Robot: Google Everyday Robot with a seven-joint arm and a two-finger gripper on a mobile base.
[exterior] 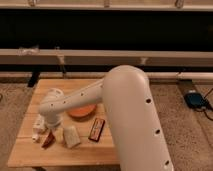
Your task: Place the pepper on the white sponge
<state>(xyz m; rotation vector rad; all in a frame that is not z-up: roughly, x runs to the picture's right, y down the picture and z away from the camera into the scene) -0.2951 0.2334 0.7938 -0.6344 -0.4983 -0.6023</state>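
The pepper (pixel 48 140) is a small dark red wedge lying on the wooden table (pixel 30 152) near its front left. The white sponge (pixel 71 136), a pale block, lies just right of the pepper, apart from it. My white arm reaches in from the right, and its wrist ends over the table's left side. My gripper (pixel 49 126) hangs under that wrist, just above and behind the pepper. It is open and holds nothing. The wrist hides most of it.
A white printed tube (pixel 38 124) lies left of the pepper. An orange dish (pixel 81 111) sits mid-table, partly under the arm. A dark red-and-black flat box (pixel 96 128) lies right of the sponge. A dark wall with rails stands behind the table.
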